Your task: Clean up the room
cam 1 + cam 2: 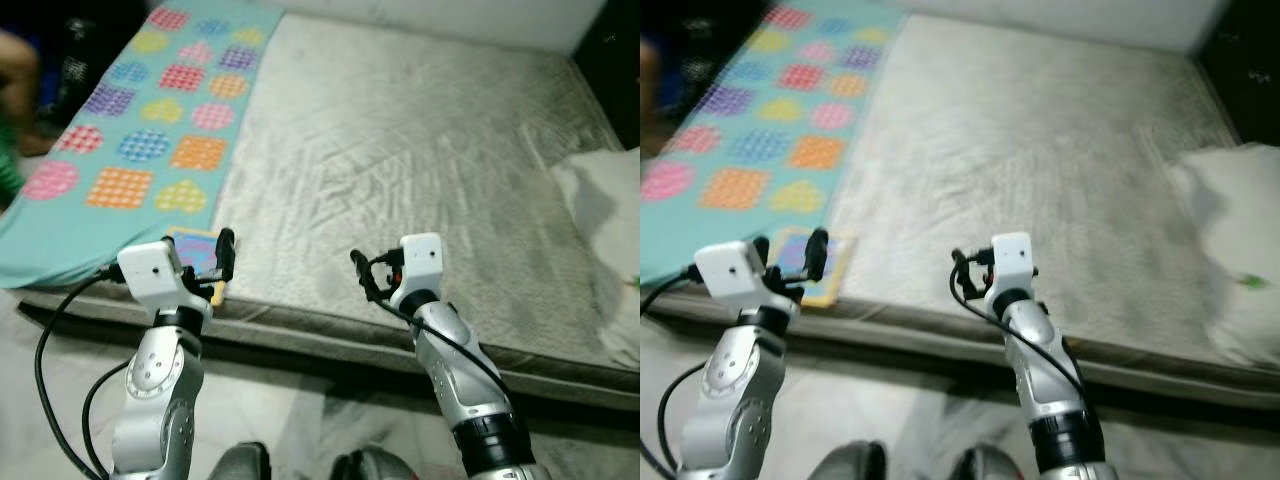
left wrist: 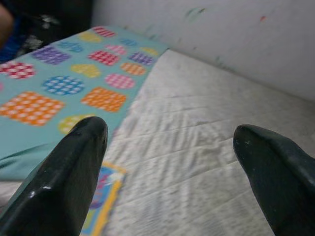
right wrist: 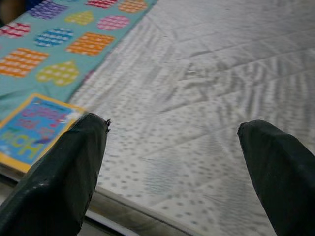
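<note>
I have both arms raised over the near edge of the mattress [image 1: 400, 150], and both sets of fingers stand apart with nothing between them. The thing I judge I should tidy is the book [image 3: 34, 129], a thin yellow-bordered picture book lying flat at the mattress's near edge, at about nine o'clock from the middle of the head view, just beside the hem of the teal patterned blanket [image 1: 140, 130]. My left gripper [image 1: 210, 262] hovers right over it; my right gripper [image 1: 365, 275] hangs over bare mattress at about four o'clock. The risk I see: a flat book on soft bedding gives the fingers no edge, so a downward pinch may shove it off the edge or snag the blanket hem instead. A white pillow [image 1: 605, 220] sits well apart at three o'clock.
</note>
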`<state>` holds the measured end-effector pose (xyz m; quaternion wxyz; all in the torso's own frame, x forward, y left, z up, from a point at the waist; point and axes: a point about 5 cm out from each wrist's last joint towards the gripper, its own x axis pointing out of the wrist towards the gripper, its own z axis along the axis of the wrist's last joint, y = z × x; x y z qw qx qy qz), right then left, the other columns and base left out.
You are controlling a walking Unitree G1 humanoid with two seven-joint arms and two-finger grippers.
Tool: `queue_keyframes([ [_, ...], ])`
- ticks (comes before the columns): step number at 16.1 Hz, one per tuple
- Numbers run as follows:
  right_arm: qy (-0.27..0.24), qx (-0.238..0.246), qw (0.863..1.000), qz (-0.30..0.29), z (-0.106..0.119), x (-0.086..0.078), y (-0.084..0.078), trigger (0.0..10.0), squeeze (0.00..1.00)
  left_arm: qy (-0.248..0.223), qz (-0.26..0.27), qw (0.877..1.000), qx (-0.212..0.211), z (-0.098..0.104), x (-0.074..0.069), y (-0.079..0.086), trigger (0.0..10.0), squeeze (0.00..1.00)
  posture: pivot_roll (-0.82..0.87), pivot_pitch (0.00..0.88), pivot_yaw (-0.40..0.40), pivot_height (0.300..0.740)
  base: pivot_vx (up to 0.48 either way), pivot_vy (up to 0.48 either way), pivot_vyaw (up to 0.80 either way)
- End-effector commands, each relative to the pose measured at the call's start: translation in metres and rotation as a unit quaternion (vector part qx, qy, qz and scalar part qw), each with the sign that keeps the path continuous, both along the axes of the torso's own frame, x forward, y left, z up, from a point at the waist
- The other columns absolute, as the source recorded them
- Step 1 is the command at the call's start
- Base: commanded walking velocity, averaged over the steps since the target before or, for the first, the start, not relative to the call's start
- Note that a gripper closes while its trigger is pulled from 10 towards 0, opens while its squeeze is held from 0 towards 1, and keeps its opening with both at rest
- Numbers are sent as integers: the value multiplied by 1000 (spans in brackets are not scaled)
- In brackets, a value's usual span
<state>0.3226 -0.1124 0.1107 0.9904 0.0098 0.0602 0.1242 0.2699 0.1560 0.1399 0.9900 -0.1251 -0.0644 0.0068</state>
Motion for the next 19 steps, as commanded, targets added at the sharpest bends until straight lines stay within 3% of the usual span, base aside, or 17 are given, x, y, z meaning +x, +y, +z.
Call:
queue_keyframes([
  [1, 14, -10, 1000, -20, -8, -3, -13, 10000, 0, 8, -8, 1000, -1, -4, -1, -6, 10000, 0, 91, 205, -49, 740, 0, 480, 0],
  [3, 15, -13, 1000, -17, -10, -4, -14, 10000, 0, 5, -10, 1000, 1, -3, -1, -6, 10000, 0, 92, 204, -49, 740, 0, 463, 0],
  [7, 14, -14, 1000, -17, -10, -4, -14, 10000, 0, -11, -30, 999, 8, 1, -3, -9, 10000, 0, 92, 202, -47, 740, 0, 0, 0],
  [14, 18, -10, 1000, -22, -11, -4, -15, 10000, 0, -9, -30, 999, 13, -1, -3, -7, 10000, 0, 92, 201, -45, 740, 313, 0, -326],
  [19, 17, -11, 1000, -20, -11, -3, -14, 10000, 0, -9, -30, 999, 13, -1, -4, -7, 10000, 0, 94, 199, -46, 740, 349, 0, 0],
])
